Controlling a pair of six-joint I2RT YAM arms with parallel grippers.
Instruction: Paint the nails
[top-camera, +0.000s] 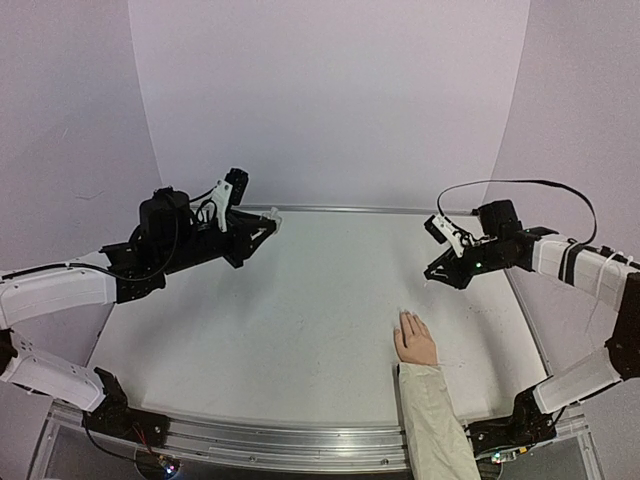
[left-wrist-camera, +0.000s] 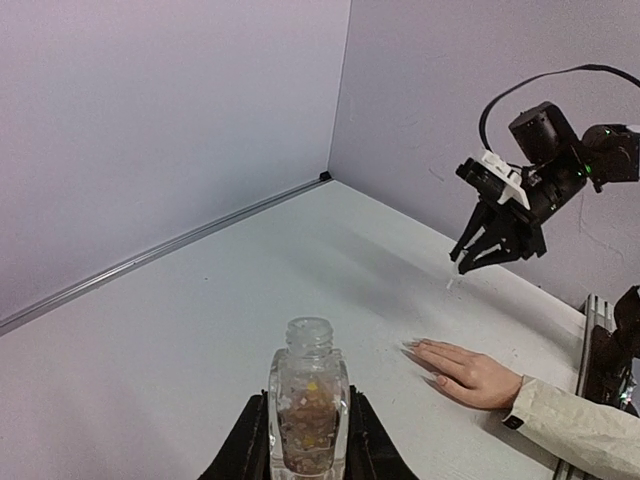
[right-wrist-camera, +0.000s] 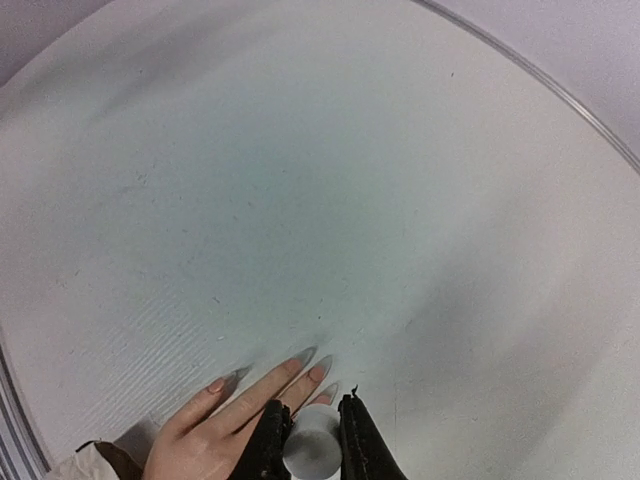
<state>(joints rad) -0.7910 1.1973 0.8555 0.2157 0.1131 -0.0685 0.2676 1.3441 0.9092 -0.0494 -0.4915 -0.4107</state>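
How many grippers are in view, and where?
2. The left gripper is raised at the far left, shut on an uncapped clear bottle. The right gripper is raised at the right, beyond the hand's fingertips, shut on a white cap.

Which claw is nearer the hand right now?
The right claw, shut on the white cap, raised just beyond the fingertips of the hand. The left claw, shut on the uncapped bottle, is far across the table.
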